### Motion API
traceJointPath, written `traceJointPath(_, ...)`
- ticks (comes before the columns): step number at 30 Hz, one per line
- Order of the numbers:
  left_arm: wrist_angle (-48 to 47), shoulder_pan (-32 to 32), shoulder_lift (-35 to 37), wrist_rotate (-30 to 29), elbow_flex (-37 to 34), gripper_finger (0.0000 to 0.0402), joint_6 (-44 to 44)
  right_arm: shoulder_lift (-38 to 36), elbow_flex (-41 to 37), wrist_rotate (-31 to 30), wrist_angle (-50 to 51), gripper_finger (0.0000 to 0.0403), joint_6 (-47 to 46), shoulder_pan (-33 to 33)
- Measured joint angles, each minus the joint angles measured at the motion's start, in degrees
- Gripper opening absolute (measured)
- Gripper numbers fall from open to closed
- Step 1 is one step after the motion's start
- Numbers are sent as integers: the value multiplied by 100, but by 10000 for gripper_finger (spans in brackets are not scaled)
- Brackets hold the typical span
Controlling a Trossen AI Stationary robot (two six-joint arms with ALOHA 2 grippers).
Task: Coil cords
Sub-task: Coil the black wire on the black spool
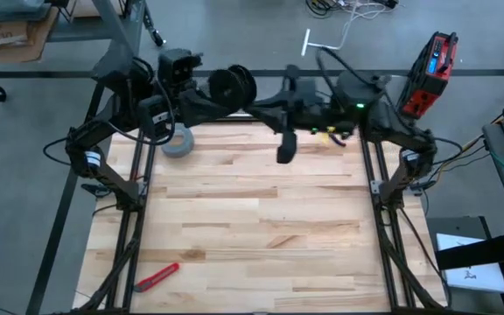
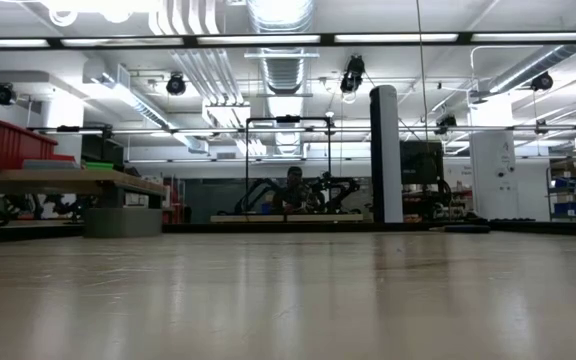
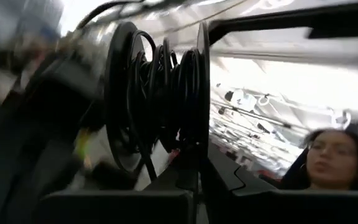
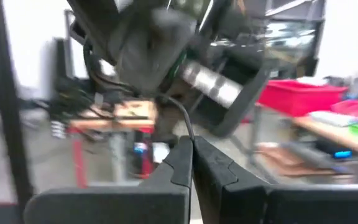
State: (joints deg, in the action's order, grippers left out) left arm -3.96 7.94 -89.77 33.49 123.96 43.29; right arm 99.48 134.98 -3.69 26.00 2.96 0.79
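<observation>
Holding the reel (image 1: pixel 232 85) clamped in your left gripper (image 3: pixel 194 155) at twelve o'clock lets your right gripper (image 4: pixel 191 155), pinching the cord (image 4: pixel 182 115), wind it.

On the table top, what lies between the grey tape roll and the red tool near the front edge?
Nothing: in the high view only bare wood of the table lies between the grey tape roll and the red tool.

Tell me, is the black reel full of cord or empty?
Partly full: the reel, held in the left tool, has black cord looped between its discs.
</observation>
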Motion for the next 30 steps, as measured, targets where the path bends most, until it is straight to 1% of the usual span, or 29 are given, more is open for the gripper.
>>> traceJointPath(2, -421, 4, 19, 2, 0, 0, 490, -184, 0, -469, 344, 1, 459, 189)
traceJointPath(4, -870, 18, 29, 27, 0, 0, 969, -312, 2, -843, 441, 1, 939, 409)
traceJointPath(7, -1495, 20, 35, 57, 0, 0, 1352, -398, 7, -1275, 507, 1, 1533, 722)
traceJointPath(9, -1705, 20, 26, 58, -2, 0, 1607, -435, 5, -1545, 594, 1, 1828, 895)
traceJointPath(12, -1727, 20, 19, 192, -2, 0, 1826, -435, 4, -1850, 582, 0, 2186, 1096)
traceJointPath(16, -1531, 16, 15, 159, -2, 0, 1916, -446, 2, -1988, 566, 0, 2390, 1290)
traceJointPath(19, -1209, 43, 37, -36, -2, 0, 2093, -448, 2, -2198, 604, 0, 2595, 1460)
traceJointPath(21, -1171, 97, 90, -200, -2, 0, 2144, -448, 2, -2307, 588, 0, 2829, 1586)
traceJointPath(24, -1165, 138, 181, -674, -2, 0, 2107, -448, 2, -2579, 451, 0, 3119, 1764)
traceJointPath(25, -1172, 145, 194, -738, -2, 0, 2112, -448, 2, -2699, 387, 0, 3195, 1813)
traceJointPath(27, -1276, 148, 201, -636, 0, 0, 2130, -448, 2, -2985, 211, 0, 3403, 1910)
traceJointPath(30, -1454, 96, 169, -136, -2, 0, 2100, -457, 2, -3176, 1, 0, 3772, 1982)
